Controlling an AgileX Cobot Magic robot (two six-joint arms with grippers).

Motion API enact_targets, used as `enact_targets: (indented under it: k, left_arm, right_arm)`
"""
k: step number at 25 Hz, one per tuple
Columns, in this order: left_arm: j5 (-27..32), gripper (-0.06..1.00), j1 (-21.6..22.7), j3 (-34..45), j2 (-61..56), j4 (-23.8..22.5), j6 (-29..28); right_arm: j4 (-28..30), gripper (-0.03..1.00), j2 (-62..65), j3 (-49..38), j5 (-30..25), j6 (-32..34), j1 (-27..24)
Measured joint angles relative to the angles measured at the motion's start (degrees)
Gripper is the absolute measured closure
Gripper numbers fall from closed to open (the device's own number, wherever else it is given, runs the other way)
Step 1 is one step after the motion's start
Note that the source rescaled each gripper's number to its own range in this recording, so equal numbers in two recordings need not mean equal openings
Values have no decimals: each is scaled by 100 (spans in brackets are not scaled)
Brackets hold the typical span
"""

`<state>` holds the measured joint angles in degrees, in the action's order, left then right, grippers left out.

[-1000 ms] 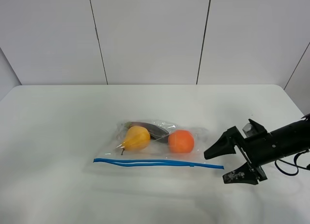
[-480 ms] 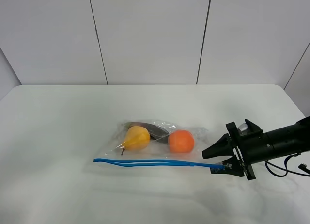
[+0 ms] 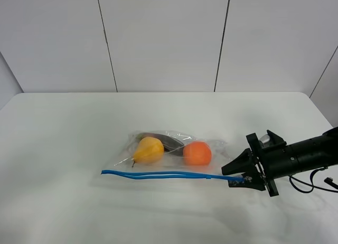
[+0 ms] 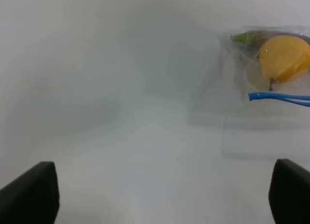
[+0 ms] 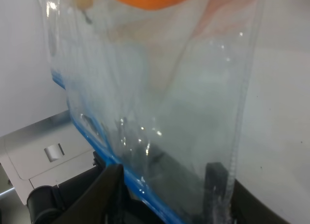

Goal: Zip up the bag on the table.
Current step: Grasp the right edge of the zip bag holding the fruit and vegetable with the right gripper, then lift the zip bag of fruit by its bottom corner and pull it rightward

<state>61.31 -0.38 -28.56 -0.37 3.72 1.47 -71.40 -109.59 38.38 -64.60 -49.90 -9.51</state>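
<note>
The left pincer (image 4: pixel 160 192) gapes wide over bare surface (image 3: pixel 63 138), off the left end of the bag (image 3: pixel 174 162). The right pincer (image 3: pixel 236 177) is narrowed onto the right end of the bag's blue zipper strip (image 3: pixel 169 175). The bag lies mid-surface. Behind the strip sit a pear (image 3: pixel 149 150) and an orange (image 3: pixel 197 153), then a dark item (image 3: pixel 166 141).

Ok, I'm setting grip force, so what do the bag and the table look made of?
The bag looks like thin, clear, glossy plastic film: the orange shows through, and it wrinkles and glints. Its blue zipper strip seems thicker, opaque plastic. The table looks matte white, maybe laminate or painted board; there is no glare, and the material is uncertain.
</note>
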Motion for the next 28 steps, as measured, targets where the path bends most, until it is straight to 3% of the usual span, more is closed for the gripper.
enact_targets:
  k: [7, 16, 21, 28]
  left_arm:
    - [0, -5, 0, 0, 0, 0, 0]
    - [0, -5, 0, 0, 0, 0, 0]
    - [0, -5, 0, 0, 0, 0, 0]
    - [0, -5, 0, 0, 0, 0, 0]
  right_arm:
    - [47, 73, 0, 0, -11, 0, 0]
    - [51, 78, 0, 0, -11, 6, 0]
    - [51, 96, 0, 0, -6, 11, 0]
    - [51, 97, 0, 0, -6, 11, 0]
